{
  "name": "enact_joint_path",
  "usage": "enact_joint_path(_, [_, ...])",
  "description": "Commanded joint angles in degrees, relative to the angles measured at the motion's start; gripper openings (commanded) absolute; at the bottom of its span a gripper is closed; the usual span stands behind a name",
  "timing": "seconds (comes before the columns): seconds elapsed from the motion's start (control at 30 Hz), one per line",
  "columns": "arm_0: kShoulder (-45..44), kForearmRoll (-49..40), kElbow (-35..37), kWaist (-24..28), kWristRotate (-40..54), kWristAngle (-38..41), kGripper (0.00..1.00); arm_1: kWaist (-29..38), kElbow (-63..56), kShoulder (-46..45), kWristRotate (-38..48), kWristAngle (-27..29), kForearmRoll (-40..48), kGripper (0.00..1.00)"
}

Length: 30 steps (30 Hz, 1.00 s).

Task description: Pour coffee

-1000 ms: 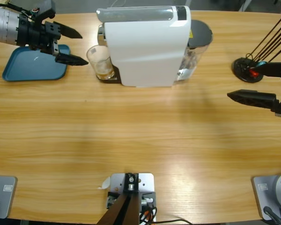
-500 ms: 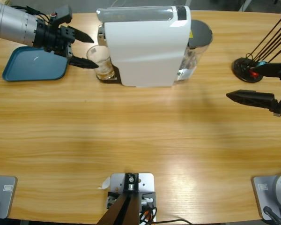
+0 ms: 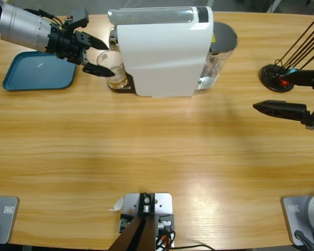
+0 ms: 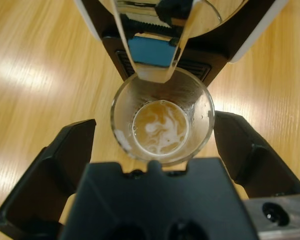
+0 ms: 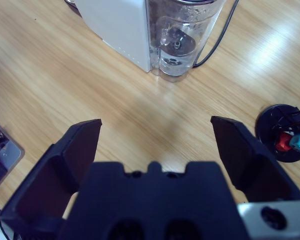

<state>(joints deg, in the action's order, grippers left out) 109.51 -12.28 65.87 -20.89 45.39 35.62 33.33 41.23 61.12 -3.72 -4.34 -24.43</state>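
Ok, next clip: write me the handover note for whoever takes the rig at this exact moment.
Left gripper: open, jaws on either side of the glass, not closed on it.
Right gripper: open, holding nothing, near the table's right edge beside the capsule stand.
Coffee: a shallow layer in the glass, which stands under the spout of the coffee machine.
Blue tray: left of the glass.
Done: coffee brewed, glass straddled.
Left: close, lift out, pour.

Left gripper straddles the glass, a gap at the left jaw only. The coffee machine blocks passage at 3 o'clock, its spout overhanging the rim. Bare desk lies open at 6 o'clock.
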Motion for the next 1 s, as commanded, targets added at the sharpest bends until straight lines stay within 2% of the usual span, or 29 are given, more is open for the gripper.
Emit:
enact_joint_path(0.03, [3.25, 0.41, -0.18, -1.27, -0.52, -0.73, 1.000, -0.76, -1.32, 1.89, 0.77, -0.49, 0.17, 1.000])
enact_joint_path(0.4, [3.78, 0.50, 0.46, -1.87, -2.08, -0.99, 0.992, -0.98, -1.32, 1.98, 0.82, -0.58, 0.17, 1.000])
enact_joint_path(0.53, [3.96, 0.50, 0.49, -1.87, -4.61, -0.99, 0.818, -0.98, -1.32, 2.02, 0.82, -0.67, 0.17, 1.000])
enact_joint_path(0.67, [3.96, 0.50, 0.49, -1.87, -5.33, -0.99, 0.810, -0.98, -1.31, 2.16, 0.82, -0.67, 0.17, 1.000])
enact_joint_path(0.8, [3.96, 0.50, 0.49, -1.96, -6.84, -1.20, 0.724, -1.04, -1.29, 2.16, 0.82, -0.67, 0.17, 1.000])
enact_joint_path(0.9, [4.01, 0.48, 0.40, -1.96, -8.18, -1.26, 0.585, -1.07, -1.27, 2.37, 0.82, -0.67, 0.26, 1.000])
enact_joint_path(0.93, [4.08, 0.41, 0.40, -1.96, -9.27, -1.29, 0.489, -1.07, -1.29, 2.42, 0.82, -0.69, 0.26, 1.000])
enact_joint_path(0.97, [4.13, 0.36, 0.30, -2.10, -12.15, -1.70, 0.301, -1.07, -1.32, 2.42, 0.82, -0.74, 0.28, 1.000])
enact_joint_path(1.0, [4.15, 0.32, 0.03, -2.22, -13.35, -2.07, 0.279, -1.07, -1.32, 2.42, 0.82, -0.76, 0.26, 1.000])
